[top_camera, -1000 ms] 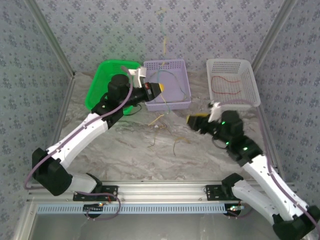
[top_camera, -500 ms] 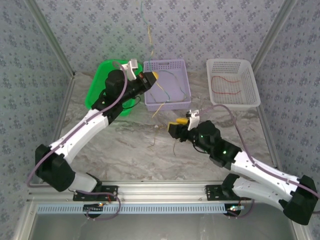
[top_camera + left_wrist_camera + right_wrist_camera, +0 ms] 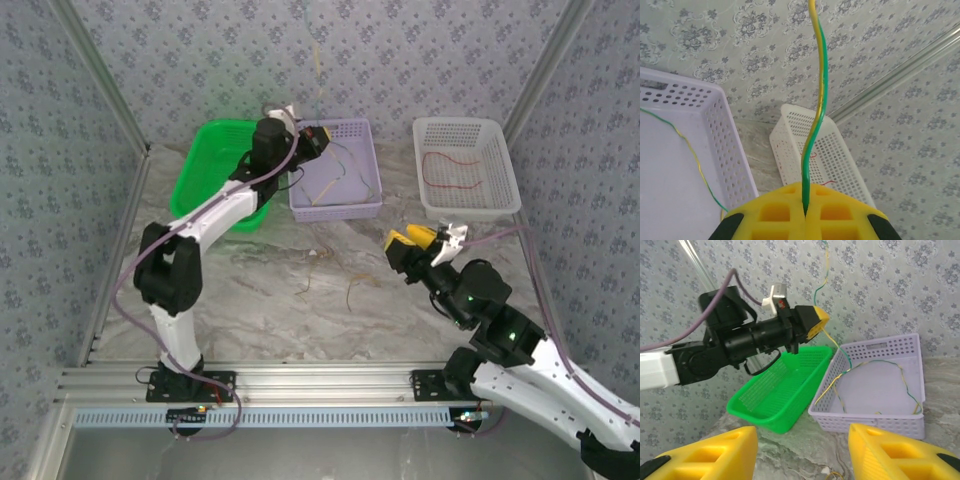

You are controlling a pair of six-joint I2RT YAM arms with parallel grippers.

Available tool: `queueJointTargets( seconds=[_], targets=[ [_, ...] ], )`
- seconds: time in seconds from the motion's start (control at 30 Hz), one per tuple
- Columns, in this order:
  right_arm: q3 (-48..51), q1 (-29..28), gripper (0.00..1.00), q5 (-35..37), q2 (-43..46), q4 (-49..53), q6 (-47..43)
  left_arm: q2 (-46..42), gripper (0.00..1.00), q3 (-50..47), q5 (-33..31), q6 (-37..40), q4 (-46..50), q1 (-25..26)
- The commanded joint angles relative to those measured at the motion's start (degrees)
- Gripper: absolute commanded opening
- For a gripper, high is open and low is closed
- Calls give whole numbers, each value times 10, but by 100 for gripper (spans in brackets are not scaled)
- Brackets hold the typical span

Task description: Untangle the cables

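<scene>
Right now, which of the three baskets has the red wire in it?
The white basket, far right: a red wire lies on its floor. The purple basket holds yellow-green wire; no red shows in the green basket.

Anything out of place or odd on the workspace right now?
Yes: loose cable strands lie scattered on the bare table. The left hand pinches a yellow-green cable that sticks straight up, tail trailing into the purple basket.

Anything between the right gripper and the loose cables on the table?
Nothing visible. Only bare table lies between the right gripper, fingers apart, and the loose cables to its left; the purple basket sits farther back.
</scene>
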State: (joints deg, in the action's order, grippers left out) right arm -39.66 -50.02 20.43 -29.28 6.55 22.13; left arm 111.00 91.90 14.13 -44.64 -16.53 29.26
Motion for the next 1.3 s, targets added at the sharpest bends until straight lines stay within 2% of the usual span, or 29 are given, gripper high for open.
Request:
queueJointTargets(
  seconds=[0.0, 0.13, 0.23, 0.3, 0.37, 0.5, 0.57, 0.63, 0.77, 0.83, 0.93, 1.1, 1.27],
  targets=[
    [-7, 3, 53, 14, 12, 42, -16, 50, 0, 36, 4, 32, -31, -3],
    [-2, 4, 52, 6, 16, 46, -15, 104, 0, 36, 16, -53, -98, -3],
    [-1, 6, 52, 7, 16, 49, -15, 122, 0, 40, 30, -177, -138, 1],
    [0, 8, 52, 8, 17, 52, -15, 105, 0, 19, 16, -246, -163, 14],
    [1, 10, 52, 6, 16, 50, -15, 72, 0, -6, -8, -278, -174, 33],
    [8, 13, 51, 0, 15, 45, -12, 4, 0, -40, -55, -282, -153, 60],
    [10, 14, 51, -2, 16, 44, -7, -9, 0, -37, -59, -286, -123, 63],
    [11, 15, 50, -6, 16, 44, -3, -12, 0, -32, -46, -323, -96, 62],
    [11, 15, 49, -3, 19, 51, -1, -42, 0, -58, -61, -422, -53, 85],
    [11, 15, 49, -2, 21, 51, -1, -59, 0, -59, -78, -469, 12, 95],
    [6, 14, 49, -1, 24, 57, -2, -65, 0, -42, -70, -535, 118, 97],
    [5, 15, 48, 6, 33, 61, -3, -39, 0, -40, -51, -595, 134, 97],
    [1, 17, 49, 7, 37, 71, -3, 12, 0, 4, -1, -623, 190, 73]
  ],
)
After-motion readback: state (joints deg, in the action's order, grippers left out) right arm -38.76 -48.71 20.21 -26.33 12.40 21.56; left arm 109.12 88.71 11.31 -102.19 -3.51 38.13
